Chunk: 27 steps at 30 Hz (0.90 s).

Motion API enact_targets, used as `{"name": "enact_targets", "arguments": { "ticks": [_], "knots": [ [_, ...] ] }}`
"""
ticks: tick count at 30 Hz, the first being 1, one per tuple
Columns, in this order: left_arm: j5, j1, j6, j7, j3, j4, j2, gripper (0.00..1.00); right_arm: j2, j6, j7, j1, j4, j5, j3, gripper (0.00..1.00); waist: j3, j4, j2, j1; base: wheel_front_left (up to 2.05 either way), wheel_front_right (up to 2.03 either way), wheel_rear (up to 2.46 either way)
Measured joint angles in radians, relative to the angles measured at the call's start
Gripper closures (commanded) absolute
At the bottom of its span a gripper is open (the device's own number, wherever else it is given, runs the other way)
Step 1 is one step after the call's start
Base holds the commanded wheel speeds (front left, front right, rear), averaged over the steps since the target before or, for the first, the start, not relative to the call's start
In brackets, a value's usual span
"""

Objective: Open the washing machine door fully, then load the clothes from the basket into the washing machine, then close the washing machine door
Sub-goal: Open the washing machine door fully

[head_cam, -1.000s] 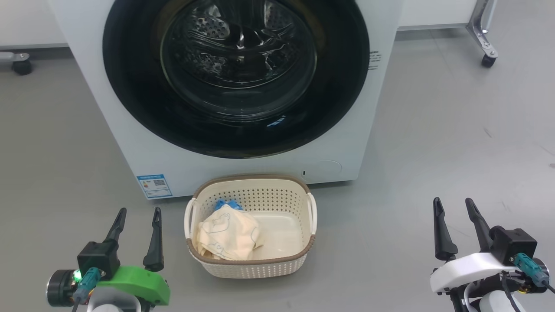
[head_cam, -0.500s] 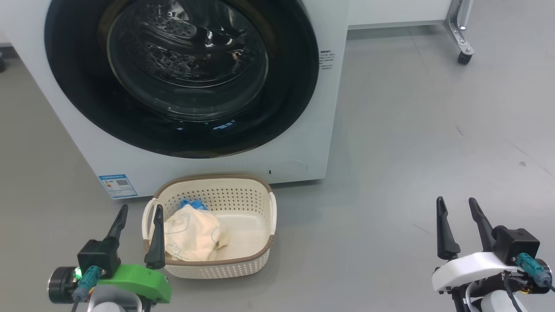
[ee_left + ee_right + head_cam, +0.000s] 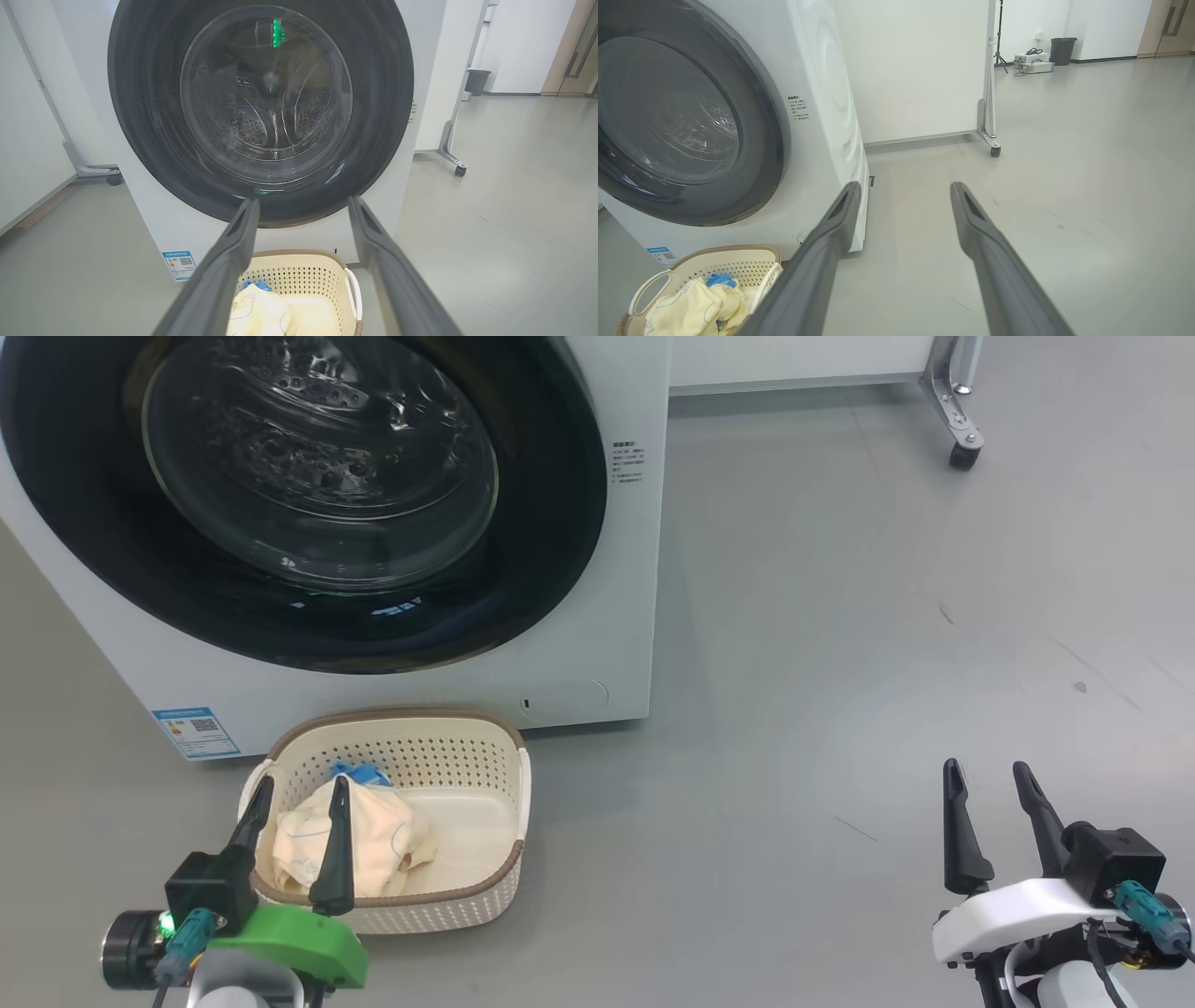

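The white washing machine (image 3: 616, 616) fills the upper left of the head view, and its round black-rimmed door (image 3: 317, 495) is shut against it. On the floor in front stands the cream basket (image 3: 467, 887) holding the pale yellow clothes (image 3: 373, 840) with blue trim. My left gripper (image 3: 297, 784) is open, its fingertips in front of the basket's near left part in this view. My right gripper (image 3: 988, 770) is open over bare floor far to the right. The left wrist view faces the door (image 3: 261, 107) and the basket (image 3: 303, 280); the right wrist view shows the machine (image 3: 826, 116) and the basket (image 3: 738, 266) at the left.
Grey floor (image 3: 887, 616) spreads to the right of the machine. A wheeled metal frame leg (image 3: 957, 420) stands at the back right by a white panel. A dark bin (image 3: 1062, 50) and boxes sit far back by the wall.
The whole head view has shifted: the machine and basket now lie further left, so the camera has turned right. Both grippers stay open and hold the same places in the picture.
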Motion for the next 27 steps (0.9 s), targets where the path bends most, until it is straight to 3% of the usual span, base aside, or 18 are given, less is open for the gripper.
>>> {"name": "enact_targets", "arguments": {
  "ticks": [25,26,27],
  "knots": [
    [0.026,0.000,-0.003,0.000,0.011,0.006,-0.012,0.00,0.010,0.012,0.000,0.000,0.005,-0.014,-0.011,0.00,0.004,0.001,0.0000,0.0000,0.24,0.24,-0.48],
    [0.026,0.000,-0.003,0.000,0.012,0.006,-0.013,0.00,0.010,0.012,0.000,0.000,0.005,-0.014,-0.012,0.04,0.005,0.001,0.0000,0.0000,0.00,0.00,0.00],
    [0.026,0.000,-0.003,0.000,0.012,0.007,-0.013,0.00,0.010,0.017,0.000,0.000,0.008,-0.014,-0.012,1.00,0.005,0.001,0.0000,0.0000,0.00,0.00,0.00]
  ]
}}
